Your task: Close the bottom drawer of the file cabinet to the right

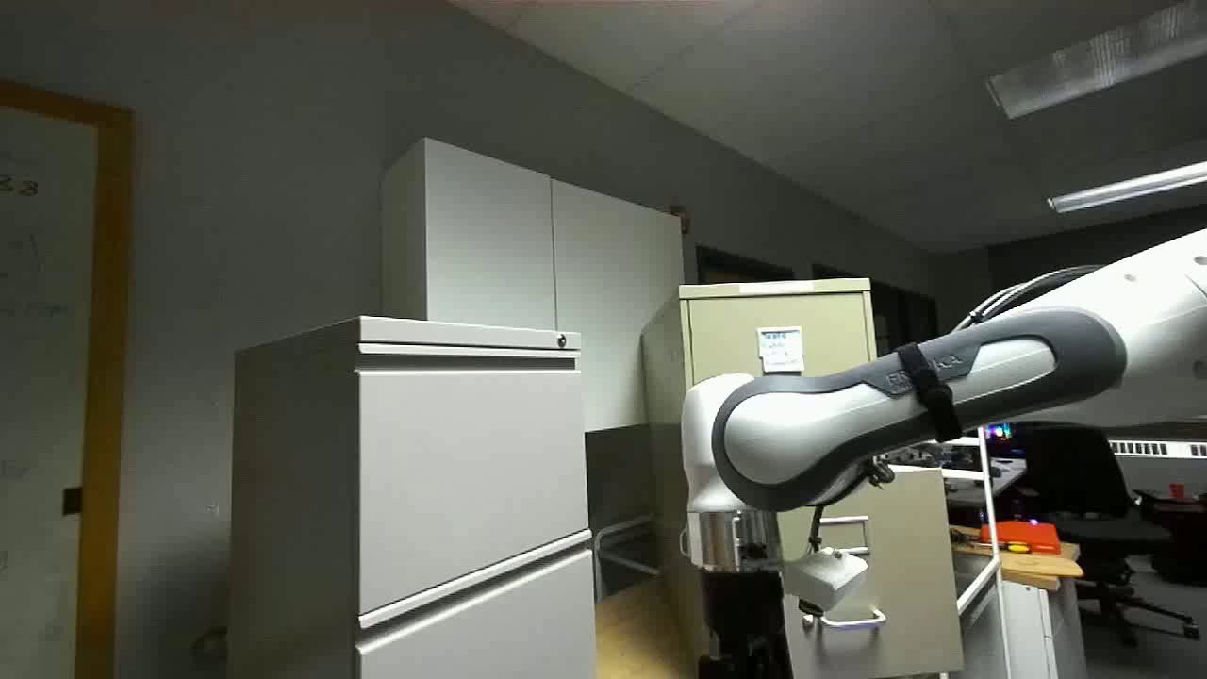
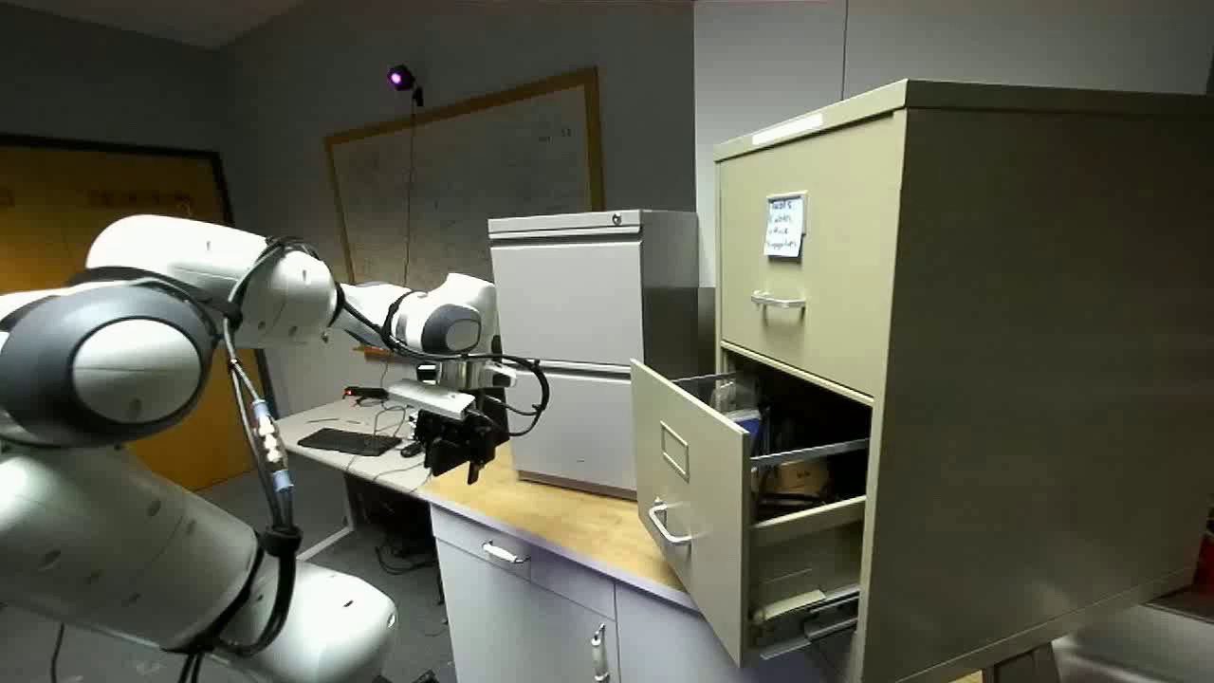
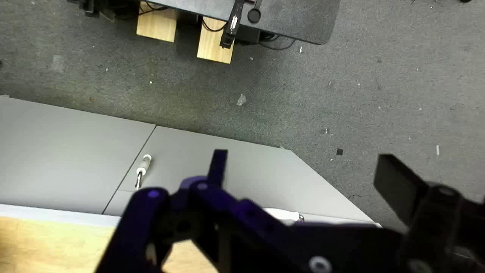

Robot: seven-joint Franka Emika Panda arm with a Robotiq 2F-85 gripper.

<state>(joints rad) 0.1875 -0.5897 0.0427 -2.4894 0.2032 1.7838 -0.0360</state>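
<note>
We get dim light in both exterior views, though a ceiling lamp [image 1: 1127,188] glows white. Deep shadow fills the drawer [image 2: 707,474] towards its back. In the wrist view, we see the claw [image 3: 303,161] dark, purple-tinged and blurred, the floor [image 3: 280,117] sharper.

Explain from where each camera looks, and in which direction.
An exterior view sits before the gray cabinet, facing it; the arm enters from the right.
An exterior view, beside the arm, faces the beige cabinet; most of the arm shows.
The wrist camera looks down past the gripper to the floor.
Both exterior views share the cabinets and open drawer.
</note>
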